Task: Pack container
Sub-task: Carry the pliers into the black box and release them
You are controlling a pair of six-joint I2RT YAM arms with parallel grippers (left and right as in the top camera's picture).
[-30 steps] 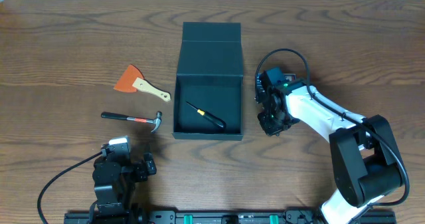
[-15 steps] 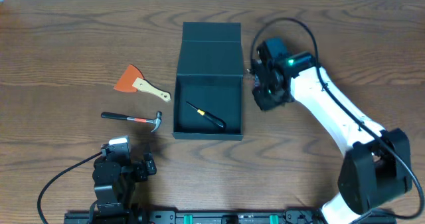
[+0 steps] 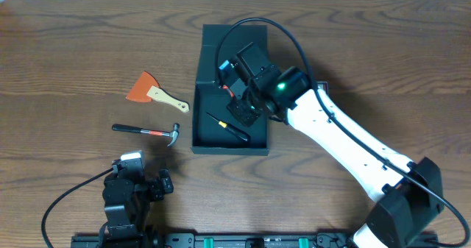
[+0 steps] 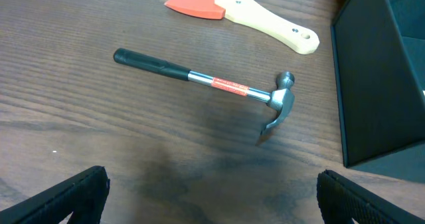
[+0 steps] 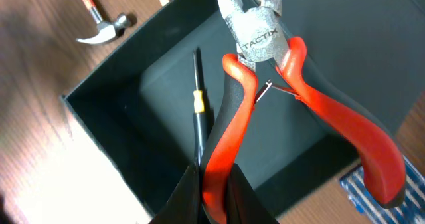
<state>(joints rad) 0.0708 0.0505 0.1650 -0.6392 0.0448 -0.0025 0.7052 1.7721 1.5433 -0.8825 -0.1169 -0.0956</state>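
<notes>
The container [image 3: 229, 150] is a dark square box, open, with its flap lid [image 3: 218, 48] folded back. A black screwdriver with a yellow band [image 3: 229, 129] lies inside it and also shows in the right wrist view [image 5: 197, 115]. My right gripper [image 3: 237, 95] hangs over the box interior. In the right wrist view my right gripper [image 5: 214, 196] is shut on one red handle of the pliers [image 5: 265, 64], whose metal nose points away. My left gripper [image 4: 212, 201] is open and empty, low over the table near the hammer [image 4: 212, 84].
An orange scraper with a wooden handle [image 3: 154, 92] and the hammer [image 3: 147, 131] lie left of the box. A small blue packet [image 5: 364, 184] lies on the table just outside the box wall. The left arm [image 3: 126, 193] rests at the front left.
My right arm has swung left from beside the box to over its interior, carrying the red pliers. The left arm and the tools on the table have not moved.
</notes>
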